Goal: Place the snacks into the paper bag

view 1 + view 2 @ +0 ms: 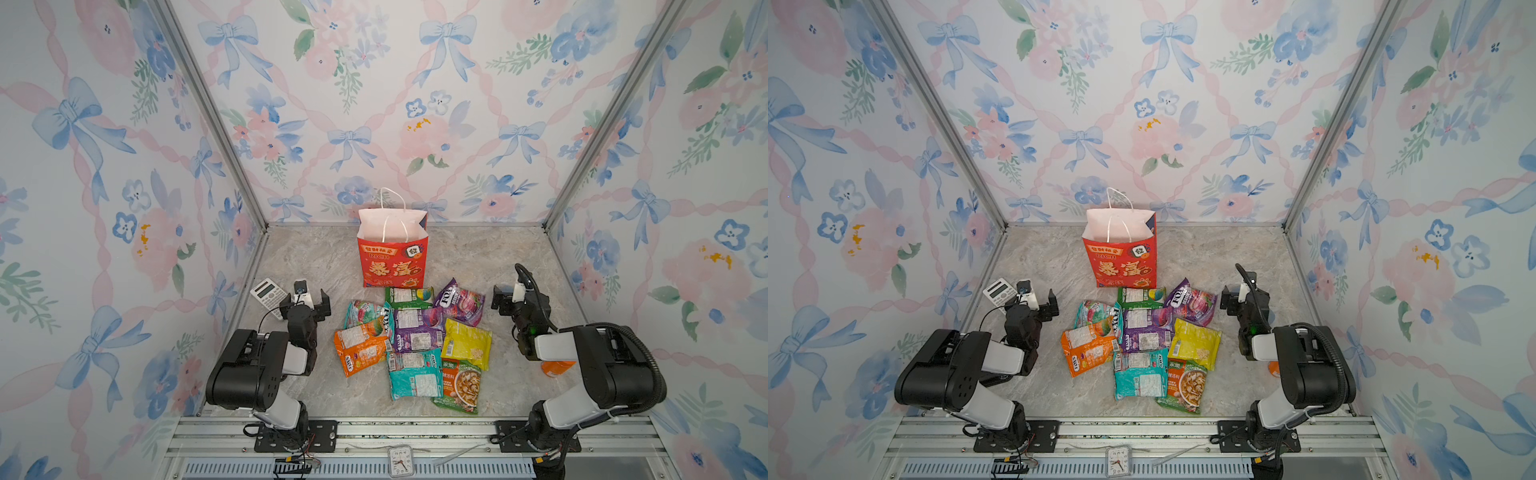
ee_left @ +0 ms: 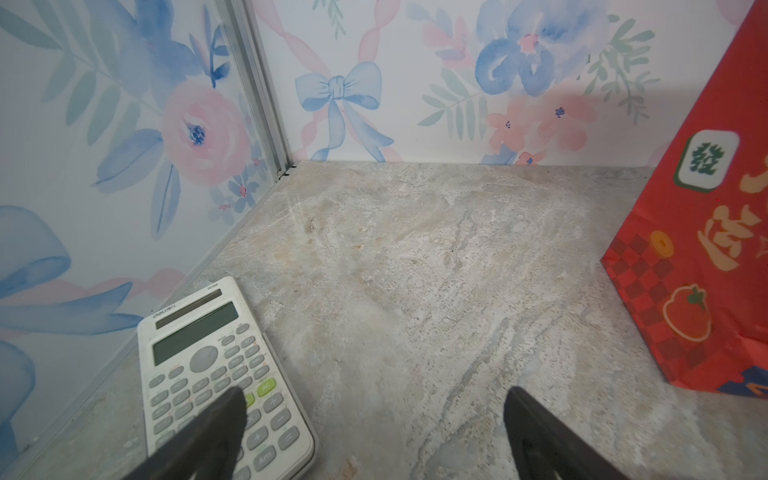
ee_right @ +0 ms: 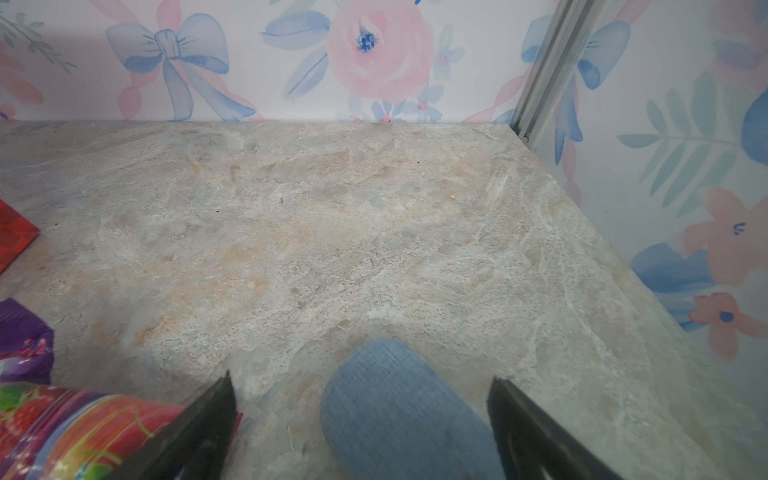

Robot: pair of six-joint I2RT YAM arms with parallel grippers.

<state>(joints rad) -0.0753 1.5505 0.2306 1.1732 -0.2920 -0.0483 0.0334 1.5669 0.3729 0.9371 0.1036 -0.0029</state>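
while gaping wide, both pincers (image 2: 374,398) (image 3: 361,380) seem empty.

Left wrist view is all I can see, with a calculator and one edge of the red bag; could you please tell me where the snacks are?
Observer: The snacks lie clustered on the table, directly in front of the paper bag.
Operator: Thank you. Is anything in the bag yet?
Observer: In both top views no packet shows in its white inside, though its bottom is hidden.
Operator: Is anything near the right arm?
Observer: A pale blue case shows between the right arm's jaws, which stand open, in the right wrist view.
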